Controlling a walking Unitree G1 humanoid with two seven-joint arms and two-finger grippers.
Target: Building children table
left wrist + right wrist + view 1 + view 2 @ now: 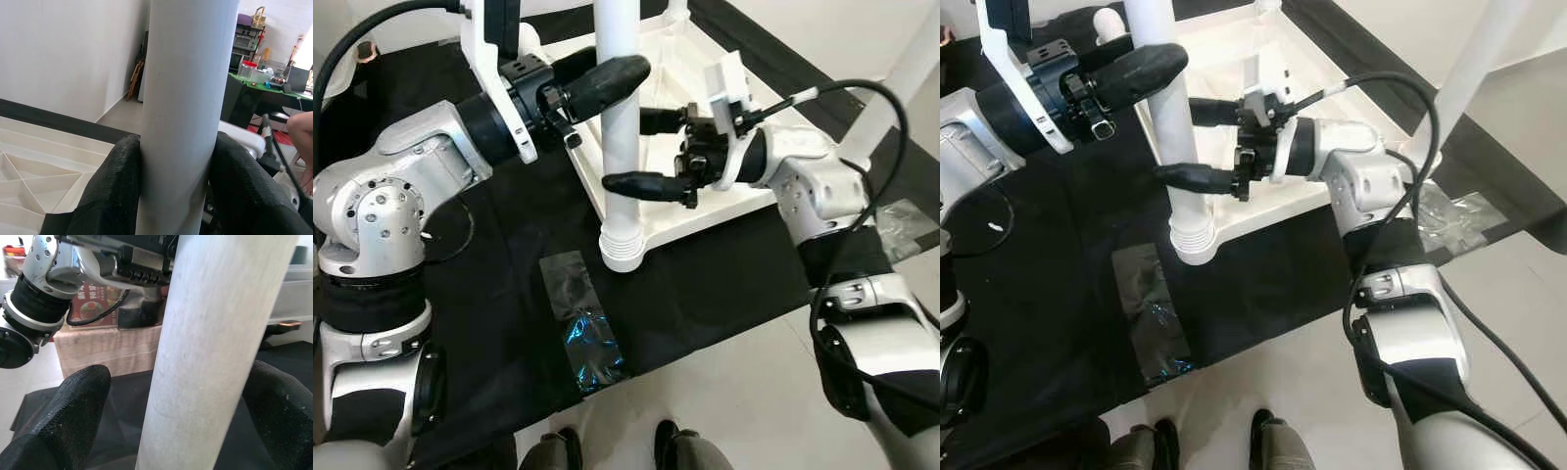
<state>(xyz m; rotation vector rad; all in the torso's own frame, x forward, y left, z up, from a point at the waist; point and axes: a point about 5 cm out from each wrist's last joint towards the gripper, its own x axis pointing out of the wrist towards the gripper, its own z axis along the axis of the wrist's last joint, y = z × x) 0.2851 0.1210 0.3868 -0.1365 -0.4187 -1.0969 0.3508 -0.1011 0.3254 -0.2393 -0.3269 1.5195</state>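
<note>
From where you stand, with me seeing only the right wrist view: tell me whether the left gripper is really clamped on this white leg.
Observer: Yes. The left gripper has both fingers pressed against the white leg, above your right gripper.
Operator: Report my own fingers.
Observer: The right gripper's fingers straddle the leg with a gap on each side, not clamped.
Operator: Describe the leg's lower end.
Observer: Its ribbed foot sits at the near corner of the upturned white tabletop, over the black mat.
Operator: Name anything near that foot.
Observer: A crumpled clear plastic bag lies on the mat, nearer the robot.
</note>
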